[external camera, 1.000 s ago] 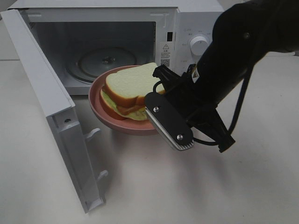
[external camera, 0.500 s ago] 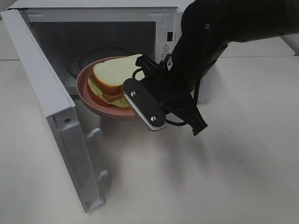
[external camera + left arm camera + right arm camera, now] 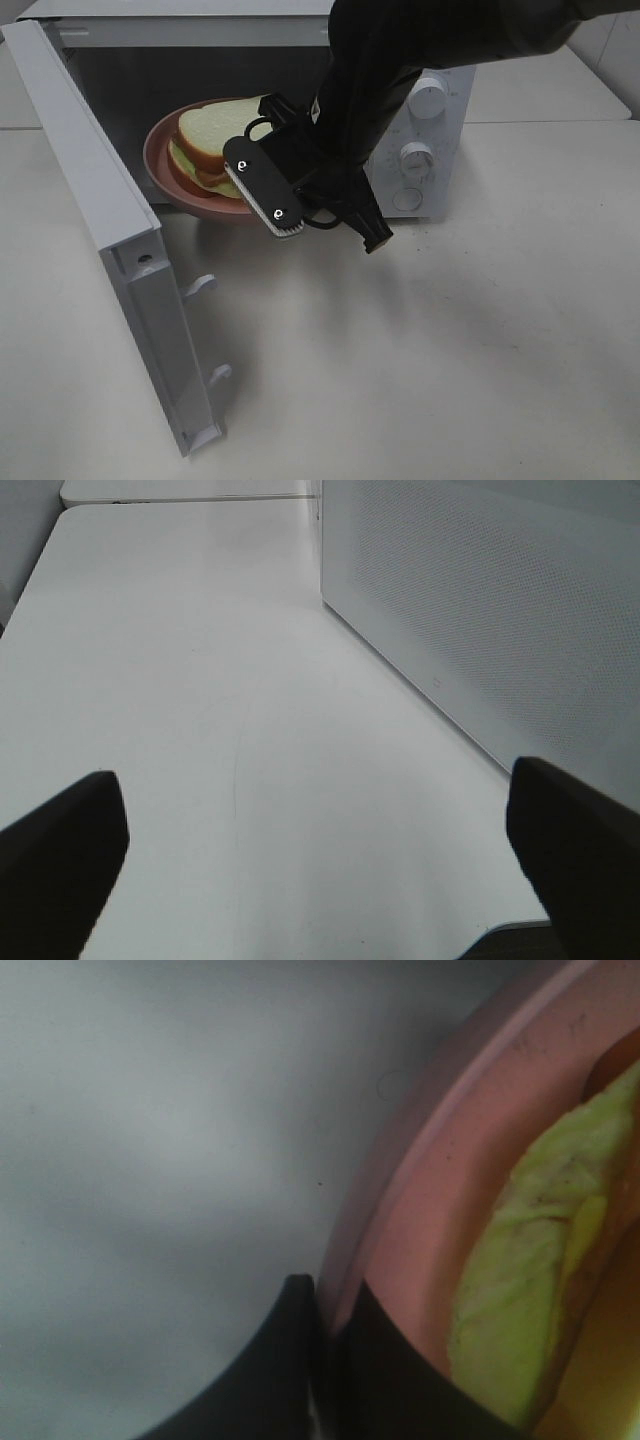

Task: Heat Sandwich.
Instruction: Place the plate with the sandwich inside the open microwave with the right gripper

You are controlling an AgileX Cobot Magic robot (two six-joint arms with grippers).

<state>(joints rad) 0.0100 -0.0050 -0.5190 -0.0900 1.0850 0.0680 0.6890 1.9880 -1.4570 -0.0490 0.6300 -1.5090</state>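
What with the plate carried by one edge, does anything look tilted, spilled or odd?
Nothing spilled. The sandwich sits on the pink plate, yellow-green filling poking past the bread. The right gripper pinches only the plate's rim at the mouth of the open microwave.

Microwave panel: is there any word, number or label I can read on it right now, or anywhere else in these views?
No text is readable in any view.
On the control panel: faint marks around the upper dial and lower dial, too small to read.
On the perforated microwave wall, left wrist view: no lettering.
On the pink plate and sandwich: no print.
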